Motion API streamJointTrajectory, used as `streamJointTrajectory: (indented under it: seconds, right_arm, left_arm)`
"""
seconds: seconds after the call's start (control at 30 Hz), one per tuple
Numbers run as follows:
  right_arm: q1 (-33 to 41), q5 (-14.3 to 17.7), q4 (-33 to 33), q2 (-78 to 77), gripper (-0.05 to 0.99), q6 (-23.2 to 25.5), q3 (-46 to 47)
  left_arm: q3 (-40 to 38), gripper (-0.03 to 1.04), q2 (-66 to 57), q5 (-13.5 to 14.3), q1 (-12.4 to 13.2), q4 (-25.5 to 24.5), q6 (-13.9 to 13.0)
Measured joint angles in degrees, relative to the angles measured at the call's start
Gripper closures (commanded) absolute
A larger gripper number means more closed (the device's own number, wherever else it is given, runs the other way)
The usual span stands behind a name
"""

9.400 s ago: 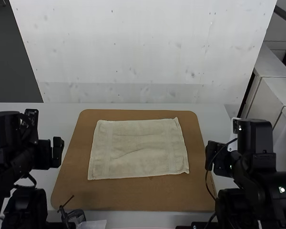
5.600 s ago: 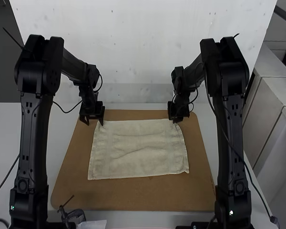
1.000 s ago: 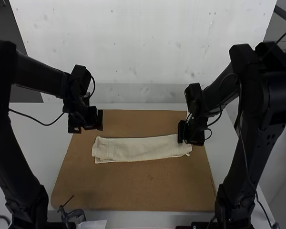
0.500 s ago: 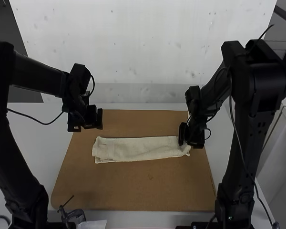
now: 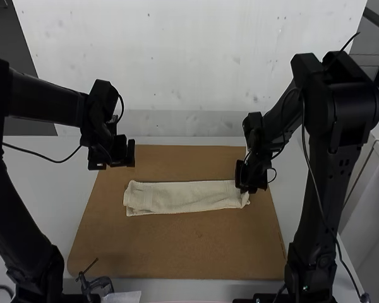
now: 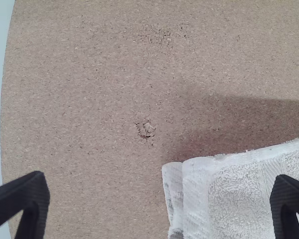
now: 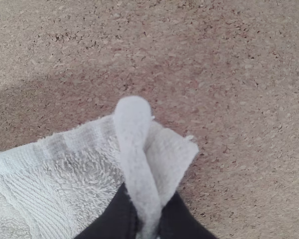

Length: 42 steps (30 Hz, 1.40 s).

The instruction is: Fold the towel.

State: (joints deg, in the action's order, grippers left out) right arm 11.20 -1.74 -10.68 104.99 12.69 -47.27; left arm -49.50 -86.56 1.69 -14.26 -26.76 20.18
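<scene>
Currently, the right pincer (image 5: pixel 243 189) grips 1 end of the towel (image 5: pixel 183 197).

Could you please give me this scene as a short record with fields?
towel: folded into a long strip, lying crosswise
surface: brown board on a pale table
left gripper: open, above the board by the towel's left end
right gripper: shut on the towel's right end, cloth bunched between its fingers

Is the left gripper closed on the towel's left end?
No, in the left wrist view the left gripper's fingers stand wide apart, with nothing pinched.
</scene>
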Motion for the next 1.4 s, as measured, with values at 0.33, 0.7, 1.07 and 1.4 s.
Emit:
streamJointTrajectory:
  seconds: [0.33,0.7,1.07,1.4]
  right_arm:
    - [-12.81,0.33,-4.74,-3.39,0.92,-4.66,-0.09]
    - [-23.76,1.01,-6.49,-5.07,0.92,-11.78,-1.31]
    - [-3.54,4.46,-8.92,-7.48,0.92,-6.47,-3.48]
    - [17.66,9.35,-14.36,-0.17,0.92,2.58,-14.43]
  left_arm:
    - [1.20,0.02,0.00,0.02,0.00,-0.22,0.00]
    - [1.81,0.02,0.00,0.02,0.00,-0.13,0.00]
    - [2.56,0.02,0.02,0.04,0.02,0.20,0.00]
    - [3.78,0.02,0.02,0.04,0.68,1.05,0.00]
